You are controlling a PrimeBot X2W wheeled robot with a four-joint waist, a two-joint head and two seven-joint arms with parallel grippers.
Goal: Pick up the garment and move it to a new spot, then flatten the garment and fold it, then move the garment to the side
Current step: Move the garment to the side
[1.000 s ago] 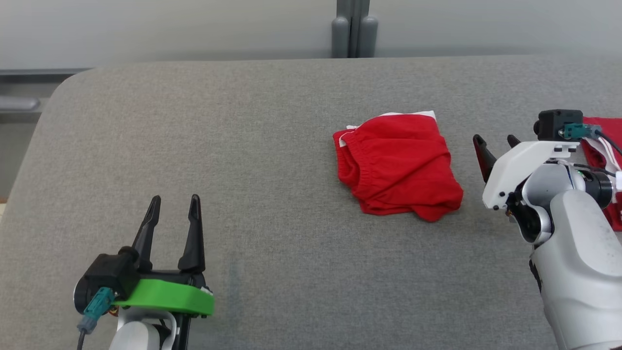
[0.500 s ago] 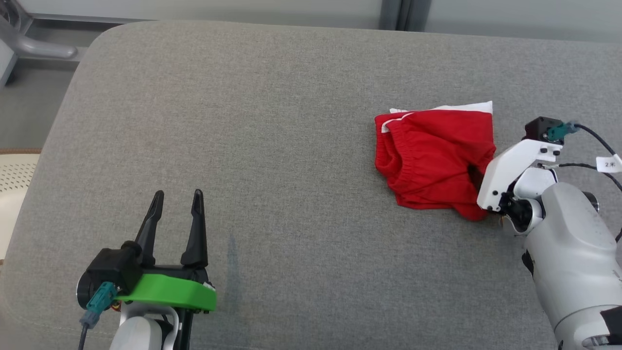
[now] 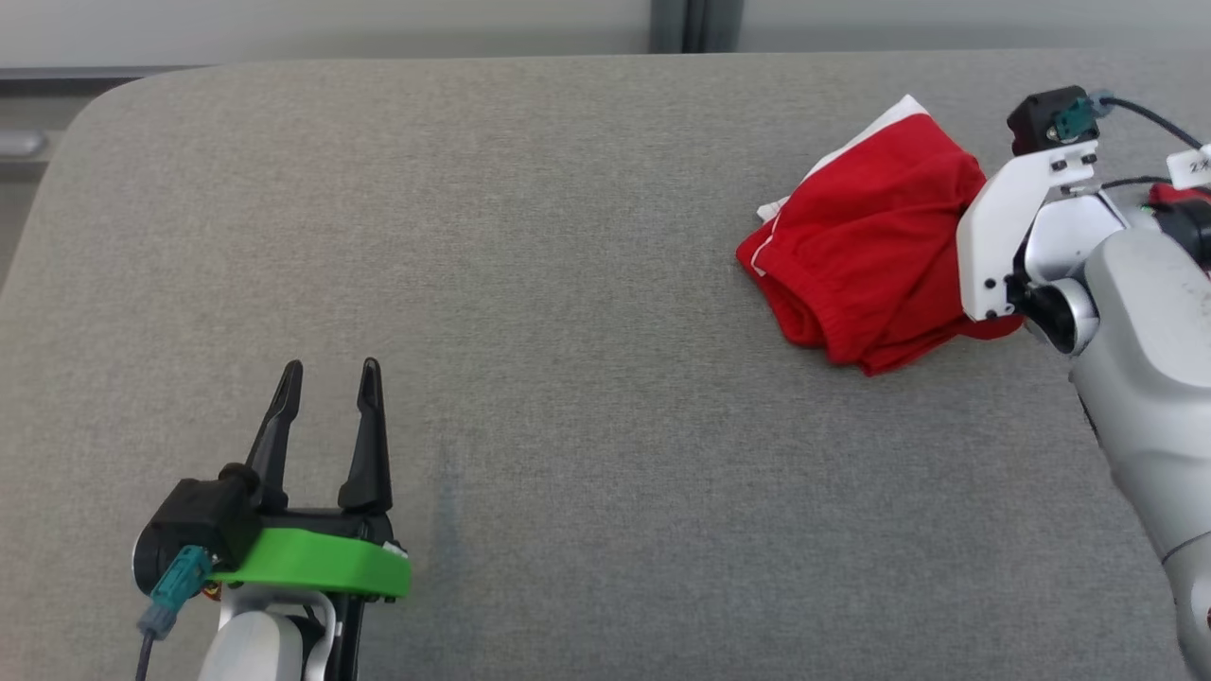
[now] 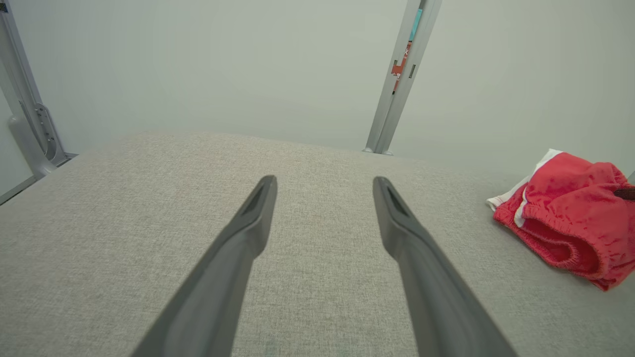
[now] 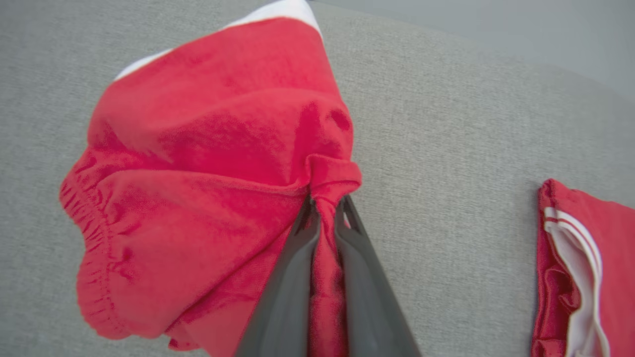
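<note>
Grey woven cloth over a round-cornered desk [image 3: 568,284], with pale wall panels [image 4: 198,64] and a grey metal post [image 4: 392,99] behind. On that post, a small red-and-teal sticker [image 4: 404,54], print too small to read. On a cable [image 3: 1140,113] by the right wrist, a white tag [image 3: 1190,168] marked "2" plus a further character cut off at the frame edge. Teal plugs [image 3: 175,591] on both wrist cameras, unlettered. At the far right of the desk, bunched up, the red garment [image 3: 870,236], white-trimmed and with a gathered elastic band turned toward the robot's left. Right jaws clamped tight on a pinched fold at the garment's right edge, red cloth squeezed between the two dark fingers [image 5: 287,297] and bulging just past the tips. Rest of the garment [image 5: 208,183] spread away beyond those tips. From the left wrist, lower folds of the garment [image 4: 565,218] touching the desk. Left jaws spread wide and holding nothing, over the near left of the desk, well apart from the garment. Just to the right of the right jaws, a second red piece [image 5: 580,277] with white stripes, lying apart from the gripped one.
</note>
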